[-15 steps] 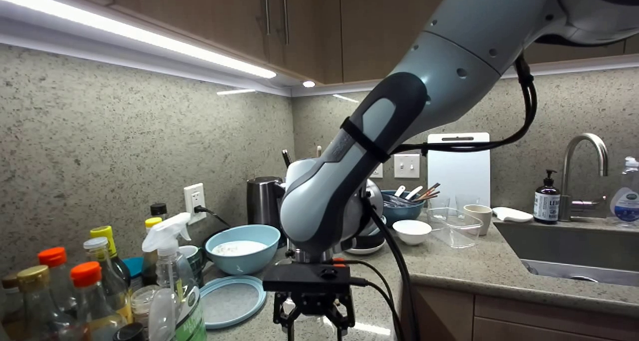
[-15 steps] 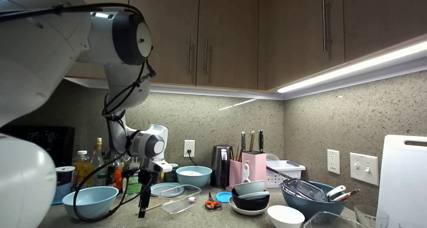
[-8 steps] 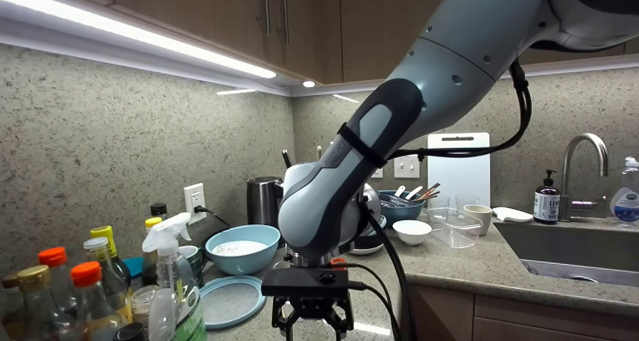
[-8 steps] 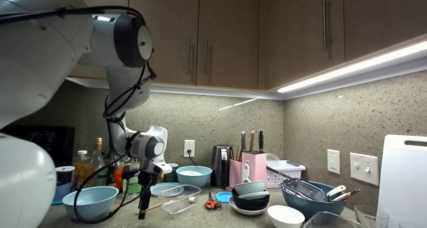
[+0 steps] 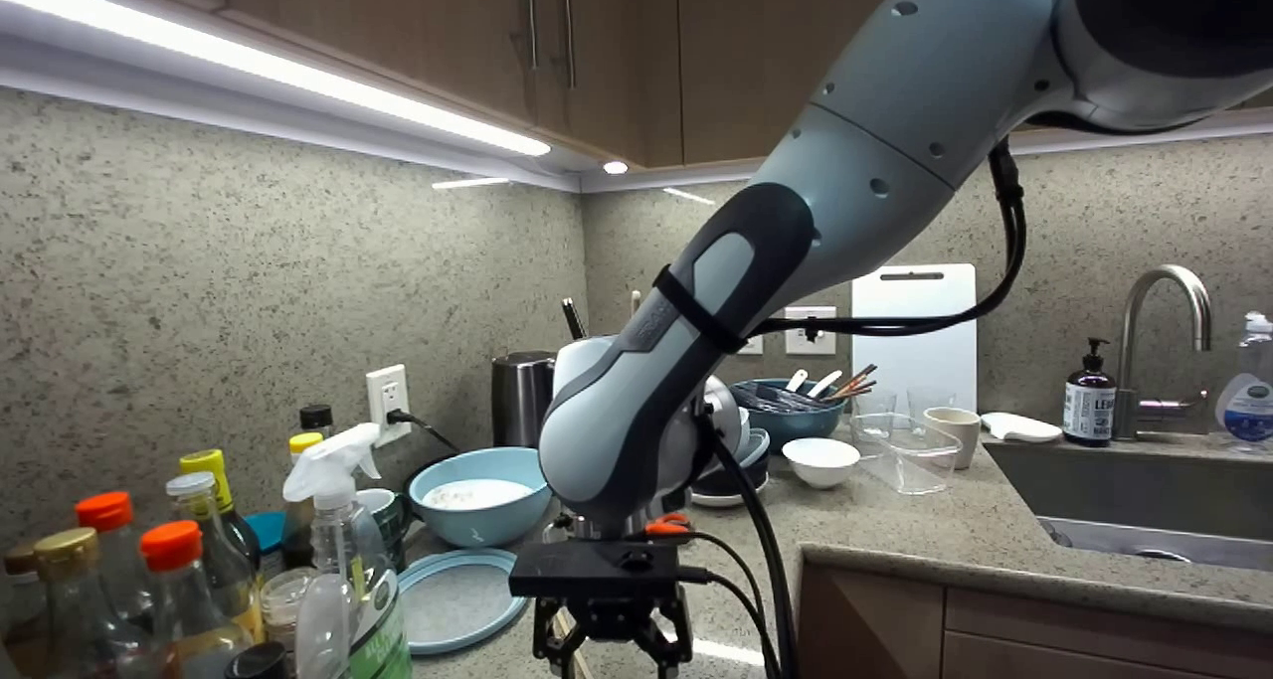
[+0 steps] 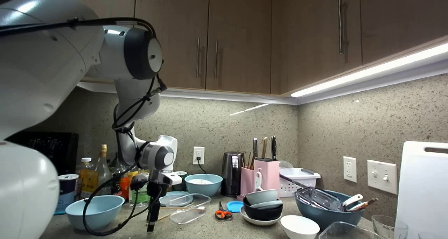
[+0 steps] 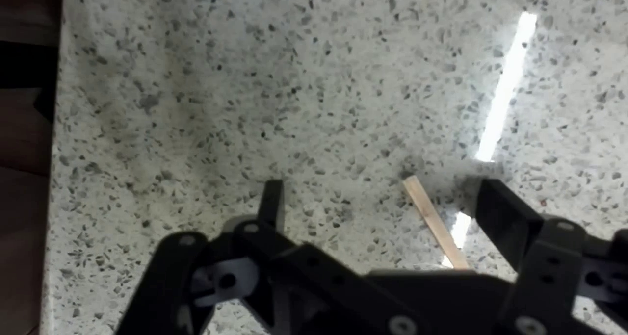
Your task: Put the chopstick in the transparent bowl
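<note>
My gripper is open, with its fingers low over the counter. The chopstick, a thin pale wooden stick, lies with its end between the fingers, closer to the right one, touching neither. Gripper and chopstick also show in an exterior view. There a clear shallow container lies beside the chopstick's far part. In an exterior view the gripper hangs with the chopstick behind its left finger. Another clear container stands by the small white bowl. I cannot tell which is the transparent bowl.
A blue lid, spray bottle and sauce bottles stand left of the gripper. Scissors, stacked dark bowls and a white bowl are to its other side. The counter edge shows at left.
The arm and open gripper have moved lower and a little left in an exterior view, slightly right and down in an exterior view. The chopstick now shows behind the left finger.
</note>
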`<control>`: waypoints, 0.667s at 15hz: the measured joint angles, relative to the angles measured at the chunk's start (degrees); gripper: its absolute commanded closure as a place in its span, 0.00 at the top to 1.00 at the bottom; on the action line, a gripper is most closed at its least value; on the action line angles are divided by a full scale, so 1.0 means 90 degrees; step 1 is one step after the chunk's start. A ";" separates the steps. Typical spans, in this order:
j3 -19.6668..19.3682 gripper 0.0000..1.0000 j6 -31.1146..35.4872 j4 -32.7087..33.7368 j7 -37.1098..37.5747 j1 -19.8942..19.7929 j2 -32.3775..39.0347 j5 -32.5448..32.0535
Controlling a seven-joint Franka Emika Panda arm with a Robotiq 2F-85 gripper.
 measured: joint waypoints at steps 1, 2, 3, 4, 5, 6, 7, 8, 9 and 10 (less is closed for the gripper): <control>0.0001 1.00 -0.0074 0.0073 0.0000 0.0010 0.0050 -0.0021; 0.0000 1.00 -0.0157 0.0153 0.0000 0.0023 0.0092 -0.0052; 0.0000 0.75 -0.0254 0.0233 0.0000 0.0037 0.0127 -0.0084; -0.0002 0.74 -0.0344 0.0313 0.0000 0.0051 0.0164 -0.0118; -0.0007 0.67 -0.0433 0.0395 0.0000 0.0065 0.0205 -0.0152; -0.0007 0.61 -0.0497 0.0488 0.0000 0.0074 0.0247 -0.0156; -0.0004 0.53 -0.0563 0.0582 0.0000 0.0081 0.0287 -0.0156; 0.0000 0.47 -0.0622 0.0670 0.0000 0.0084 0.0326 -0.0156; 0.0002 0.42 -0.0702 0.0748 0.0000 0.0085 0.0357 -0.0158; -0.0001 0.35 -0.0807 0.0806 0.0000 0.0085 0.0370 -0.0161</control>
